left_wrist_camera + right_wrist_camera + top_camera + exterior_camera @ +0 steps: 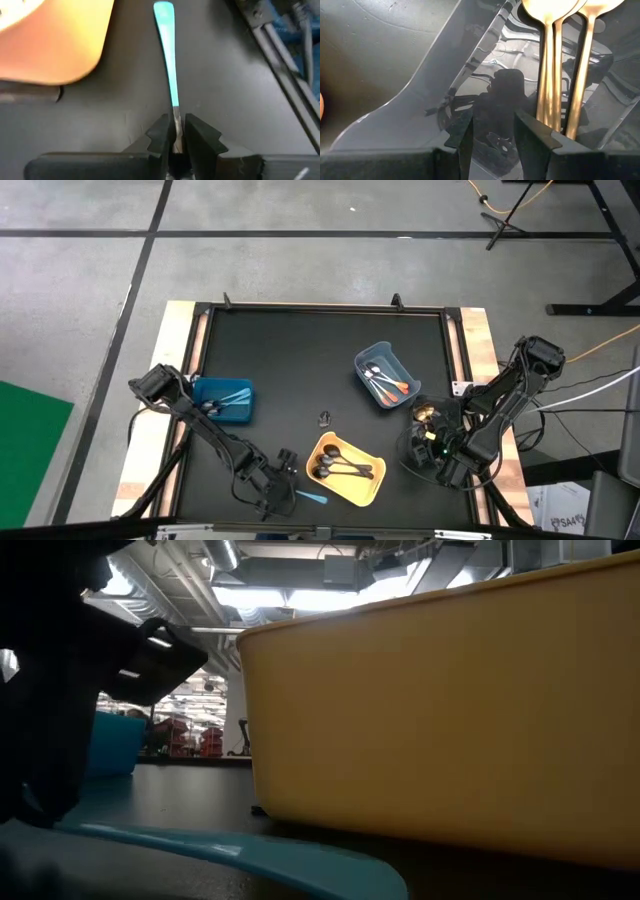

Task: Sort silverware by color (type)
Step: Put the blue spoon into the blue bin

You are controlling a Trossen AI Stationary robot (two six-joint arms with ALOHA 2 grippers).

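My left gripper (283, 483) is near the table's front edge, just left of the yellow bin (372, 486). It is shut on a light-blue-handled spoon (168, 60), whose handle points toward the table's right (312, 497) and shows low over the table in the low view (230, 850). My right gripper (492, 130) is open inside the dark bin (418, 448) at the right, beside gold spoons (554, 65) that lie in that bin. Black spoons (340, 470) lie in the yellow bin. My left gripper pinches the spoon's silver neck (176, 114), just past the blue handle, between its two fingers. The spoon runs straight out from the fingertips, in line with the fingers. The bowl end is hidden between the fingers. I cannot tell whether the handle's free end (370, 878) touches the table.
A blue bin (222, 400) with light-blue spoons stands at the left. A blue-grey bin (385, 375) with orange-handled spoons stands right of the middle. A small dark object (324, 418) lies mid-table. The yellow bin's wall (450, 700) is close beside the held spoon.
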